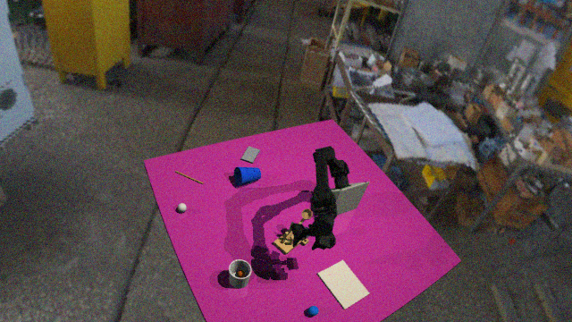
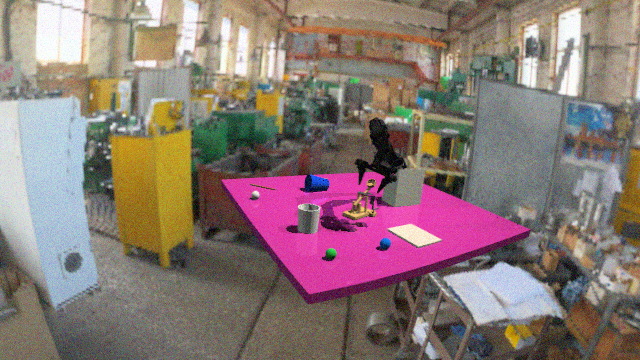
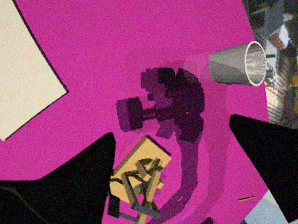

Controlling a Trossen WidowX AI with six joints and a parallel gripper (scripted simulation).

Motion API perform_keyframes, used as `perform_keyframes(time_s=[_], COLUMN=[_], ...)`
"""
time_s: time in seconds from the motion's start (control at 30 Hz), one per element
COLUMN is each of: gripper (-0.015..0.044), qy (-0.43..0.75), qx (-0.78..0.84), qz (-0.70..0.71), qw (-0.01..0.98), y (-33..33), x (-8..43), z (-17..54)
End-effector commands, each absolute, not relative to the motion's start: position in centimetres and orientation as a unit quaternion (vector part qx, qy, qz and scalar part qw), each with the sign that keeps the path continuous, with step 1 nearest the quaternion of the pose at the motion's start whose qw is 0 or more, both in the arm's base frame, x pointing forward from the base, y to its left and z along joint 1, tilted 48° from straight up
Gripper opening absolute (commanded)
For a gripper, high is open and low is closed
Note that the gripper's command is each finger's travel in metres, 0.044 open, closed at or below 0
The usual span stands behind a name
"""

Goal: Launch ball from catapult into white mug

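Observation:
The white mug (image 1: 239, 283) (image 2: 308, 220) (image 3: 227, 66) stands upright near the left table edge in the top and exterior views. An orange ball (image 1: 240, 273) is seen inside its opening in the top view. The tan catapult (image 1: 284, 245) (image 2: 354, 215) (image 3: 159, 151) stands between the mug and the arm. Its throwing arm is raised, and the round cup (image 1: 307, 215) (image 2: 371, 183) at its end shows no ball. My gripper (image 1: 307, 238) (image 2: 370, 187) (image 3: 173, 129) is wide open and empty, above the catapult. In the wrist view the left finger hides part of the catapult's side.
A grey panel (image 1: 353, 199) (image 2: 407, 187) stands beside the arm. A cream board (image 1: 343, 283) (image 2: 416, 235) (image 3: 27, 75) lies flat. A blue cup (image 1: 248, 174) (image 2: 316, 183) lies on its side. A white ball (image 1: 181, 207), blue ball (image 1: 312, 310), green ball (image 2: 331, 254) and thin stick (image 1: 189, 177) also lie around.

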State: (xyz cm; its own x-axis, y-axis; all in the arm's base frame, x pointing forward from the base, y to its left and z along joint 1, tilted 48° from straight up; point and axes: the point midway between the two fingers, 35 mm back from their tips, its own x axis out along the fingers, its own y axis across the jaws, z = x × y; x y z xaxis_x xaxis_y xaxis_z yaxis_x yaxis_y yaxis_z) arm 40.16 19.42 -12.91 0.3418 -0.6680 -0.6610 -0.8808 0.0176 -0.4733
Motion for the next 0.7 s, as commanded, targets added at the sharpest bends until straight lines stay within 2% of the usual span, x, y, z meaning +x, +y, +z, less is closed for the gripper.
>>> perform_keyframes(time_s=[0.0, 0.67], gripper=[0.044, 0.044], qy=[0.55, 0.466], qx=[-0.656, -0.491], qz=[0.101, 0.003], qw=[0.507, 0.737], y=[20.1, 19.7], x=[42.9, 54.7], z=[-11.2, -3.2])
